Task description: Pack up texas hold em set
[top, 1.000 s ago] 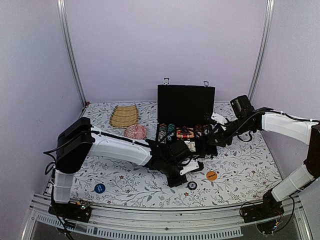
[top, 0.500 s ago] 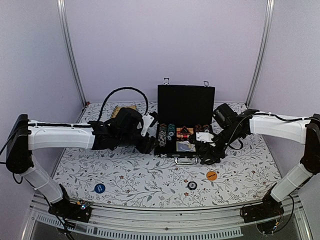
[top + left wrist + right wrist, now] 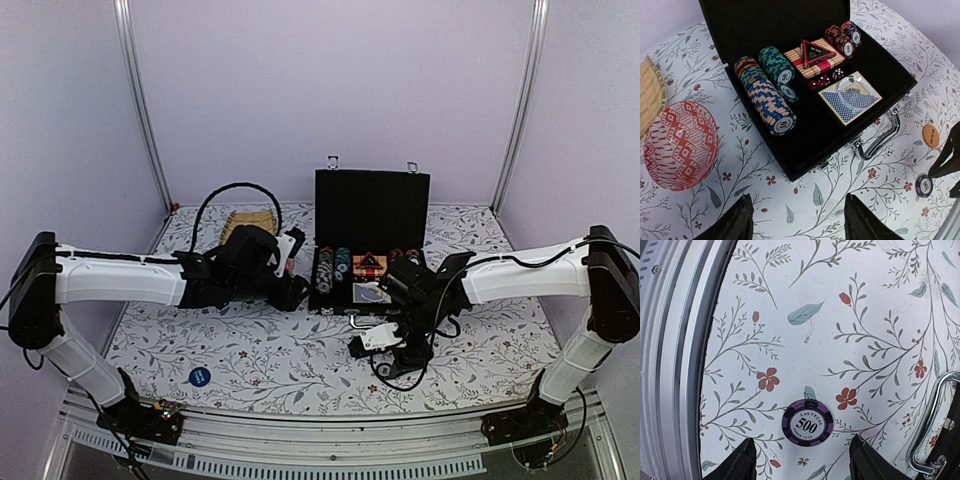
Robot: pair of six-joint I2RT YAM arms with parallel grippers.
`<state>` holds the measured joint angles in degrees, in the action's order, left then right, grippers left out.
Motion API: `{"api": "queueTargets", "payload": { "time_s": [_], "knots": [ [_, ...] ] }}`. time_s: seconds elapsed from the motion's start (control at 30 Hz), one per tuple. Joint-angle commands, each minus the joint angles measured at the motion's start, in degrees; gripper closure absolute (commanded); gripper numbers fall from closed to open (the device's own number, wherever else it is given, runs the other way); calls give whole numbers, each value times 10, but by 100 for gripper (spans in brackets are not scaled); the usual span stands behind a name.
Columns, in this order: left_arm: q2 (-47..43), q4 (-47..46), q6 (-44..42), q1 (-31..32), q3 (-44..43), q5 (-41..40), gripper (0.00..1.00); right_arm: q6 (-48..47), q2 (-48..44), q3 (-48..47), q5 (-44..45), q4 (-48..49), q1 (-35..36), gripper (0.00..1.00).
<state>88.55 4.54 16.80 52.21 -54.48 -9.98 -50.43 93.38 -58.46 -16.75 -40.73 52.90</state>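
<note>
The black briefcase stands open at the middle of the table, its lid upright. In the left wrist view its tray holds rows of poker chips, a red triangle, dice and a card deck. My left gripper hovers open just left of the case's front corner, with nothing between its fingers. My right gripper is open low over a purple "500" chip lying flat on the cloth in front of the case handle. A blue disc lies front left. An orange disc lies right of the handle.
A red-and-white patterned bowl sits left of the case, under my left arm in the top view. The tan slatted mat lies behind it. The metal table rail runs close to the purple chip. A black cable loops beside my right wrist.
My left arm swung from in front of the case to its left side and its jaws opened. My right arm came from the case's right side down to the front, over the purple chip.
</note>
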Motion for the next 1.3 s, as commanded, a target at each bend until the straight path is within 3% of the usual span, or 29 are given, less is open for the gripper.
{"api": "queueTargets", "payload": {
  "time_s": [0.0, 0.67, 1.07, 1.27],
  "knots": [
    [-21, -26, 15, -2, 17, -7, 38, -2, 29, 8, 29, 16, 10, 35],
    [-19, -32, 13, -4, 24, -15, 38, 22, 82, 8, 79, 38, 43, 44],
    [-17, -33, 11, -5, 24, -15, 38, 29, 96, -2, 87, 15, 46, 65],
    [-18, -30, 11, -5, 22, -17, 38, 24, 48, -35, 90, -13, 20, 67]
  ]
}}
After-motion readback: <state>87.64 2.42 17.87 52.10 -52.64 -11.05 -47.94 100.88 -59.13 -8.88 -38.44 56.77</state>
